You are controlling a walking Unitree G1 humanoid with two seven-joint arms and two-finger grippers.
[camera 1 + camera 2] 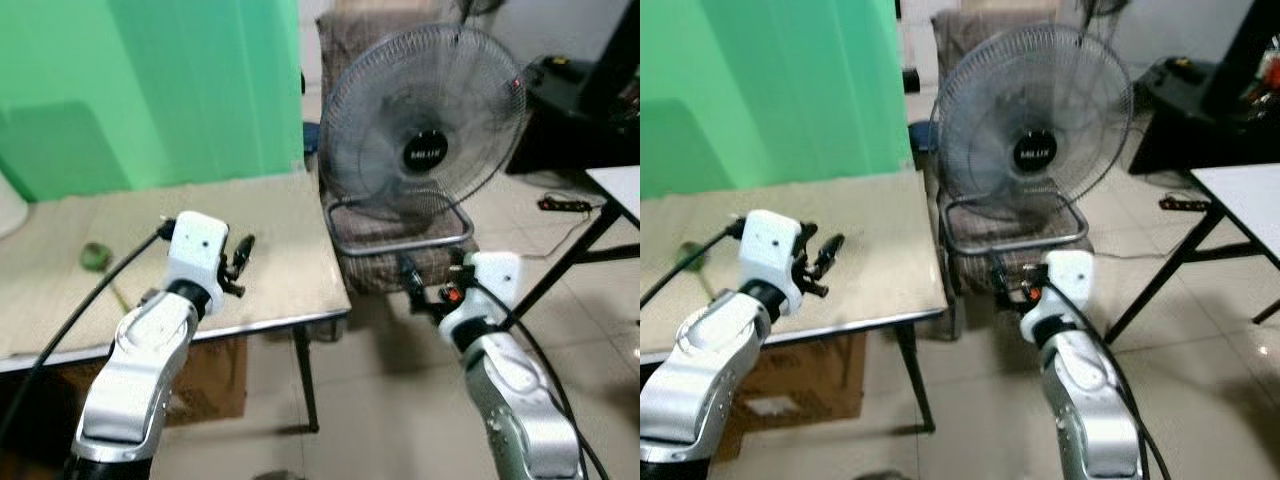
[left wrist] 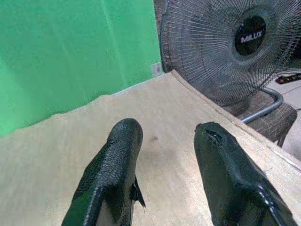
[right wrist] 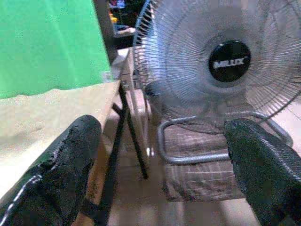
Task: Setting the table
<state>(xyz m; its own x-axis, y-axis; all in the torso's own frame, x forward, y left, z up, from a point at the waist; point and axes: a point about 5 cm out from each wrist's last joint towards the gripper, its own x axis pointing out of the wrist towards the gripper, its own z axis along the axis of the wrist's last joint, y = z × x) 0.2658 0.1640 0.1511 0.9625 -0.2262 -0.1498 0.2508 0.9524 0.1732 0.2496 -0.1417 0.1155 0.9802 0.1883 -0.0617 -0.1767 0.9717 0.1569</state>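
A table (image 1: 290,230) covered in beige cloth stands in front of me. Near its left end lies a small green object (image 1: 95,257), too blurred to name. My left gripper (image 1: 240,262) hovers low over the table's right half; in the left wrist view it (image 2: 167,129) is open with only bare cloth between its fingers (image 2: 124,141). My right gripper (image 1: 420,285) hangs past the table's right edge, in front of the fan's seat. It (image 3: 162,127) is open wide and holds nothing.
A large floor fan (image 1: 420,120) sits on a brown cushioned chair (image 1: 400,255) just right of the table. A green backdrop (image 1: 150,90) stands behind. A white table (image 1: 620,185) is at the far right, a cardboard box (image 1: 205,385) under the table, a power strip (image 1: 565,205) on the floor.
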